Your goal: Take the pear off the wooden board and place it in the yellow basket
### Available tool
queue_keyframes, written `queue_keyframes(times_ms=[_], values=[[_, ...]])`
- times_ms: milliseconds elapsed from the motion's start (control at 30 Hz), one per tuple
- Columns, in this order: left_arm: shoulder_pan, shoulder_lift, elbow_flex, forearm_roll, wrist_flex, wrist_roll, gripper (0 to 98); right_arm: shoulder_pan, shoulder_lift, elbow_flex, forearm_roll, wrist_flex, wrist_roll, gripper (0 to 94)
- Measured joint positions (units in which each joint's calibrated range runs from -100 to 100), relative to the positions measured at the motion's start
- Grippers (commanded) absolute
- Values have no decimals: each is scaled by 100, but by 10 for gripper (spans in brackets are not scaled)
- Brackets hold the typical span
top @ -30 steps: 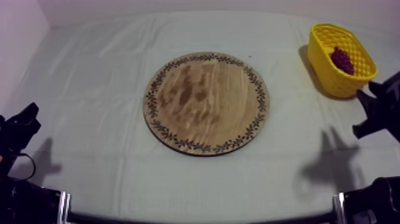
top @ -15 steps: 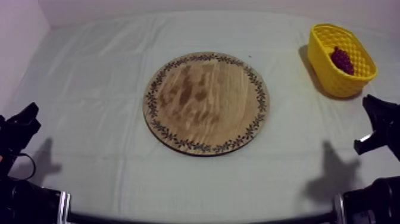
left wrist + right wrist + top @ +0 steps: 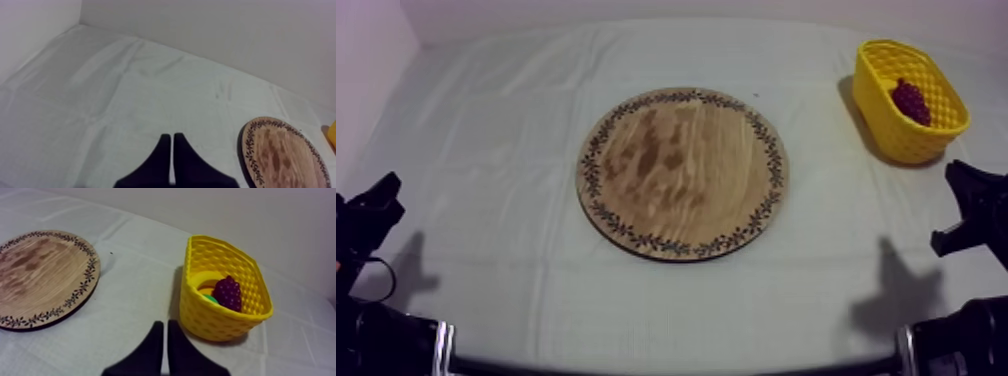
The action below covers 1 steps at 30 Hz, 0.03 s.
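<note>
Pear [image 3: 210,298], seemingly green, inside yellow basket [image 3: 200,314].

The round wooden board with a dark leaf-patterned rim [image 3: 682,172] lies flat in the middle of the table [image 3: 486,150], its pale face streaked with browner patches. The yellow plastic basket with a woven-look wall [image 3: 896,138] stands upright near the table's far right corner, well apart from the board. Inside it a small green piece [image 3: 210,298] shows low down against the dark red bunch of grapes [image 3: 228,292]; too little shows to tell whether it is the pear.
</note>
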<state>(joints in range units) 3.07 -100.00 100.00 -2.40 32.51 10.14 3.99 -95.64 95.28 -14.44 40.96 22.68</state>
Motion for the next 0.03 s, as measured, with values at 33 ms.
queue_keyframes(times_ms=[33], values=[[0,0,0,0,0,0,1,0,0,0,0,0,0,5]])
